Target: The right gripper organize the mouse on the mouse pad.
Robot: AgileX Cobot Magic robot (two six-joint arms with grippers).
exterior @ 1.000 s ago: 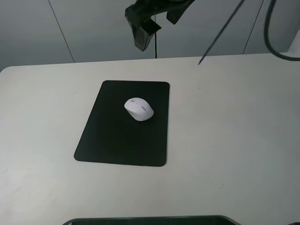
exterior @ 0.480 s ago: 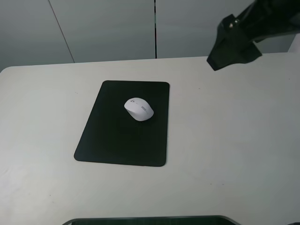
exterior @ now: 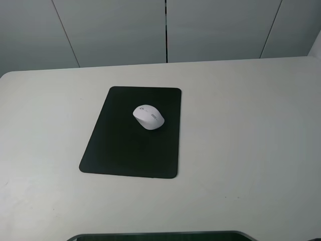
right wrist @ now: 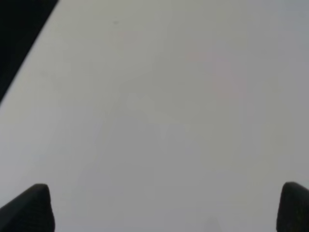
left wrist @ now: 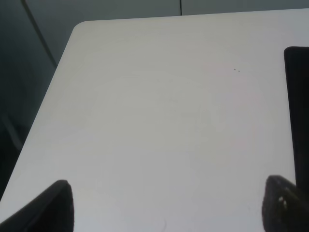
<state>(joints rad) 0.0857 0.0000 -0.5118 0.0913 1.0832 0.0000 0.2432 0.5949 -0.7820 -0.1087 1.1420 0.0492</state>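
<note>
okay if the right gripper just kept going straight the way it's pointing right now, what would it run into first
Probably just the bare table. The right gripper is open, both fingertips at the edges of the right wrist view, with only pale tabletop ahead between them. How far off the surface lies is unclear.

Right wrist view. Tool [right wrist: 166, 208]: only two dark fingertips [right wrist: 30, 208] show, one at each lower corner of the frame, set wide apart w/ nothing between them. Pale, plain table [right wrist: 164, 111] fills nearly the whole frame beneath the tool. A black area cuts across one upper corner w/ a straight diagonal edge; can't tell what it is.
</note>
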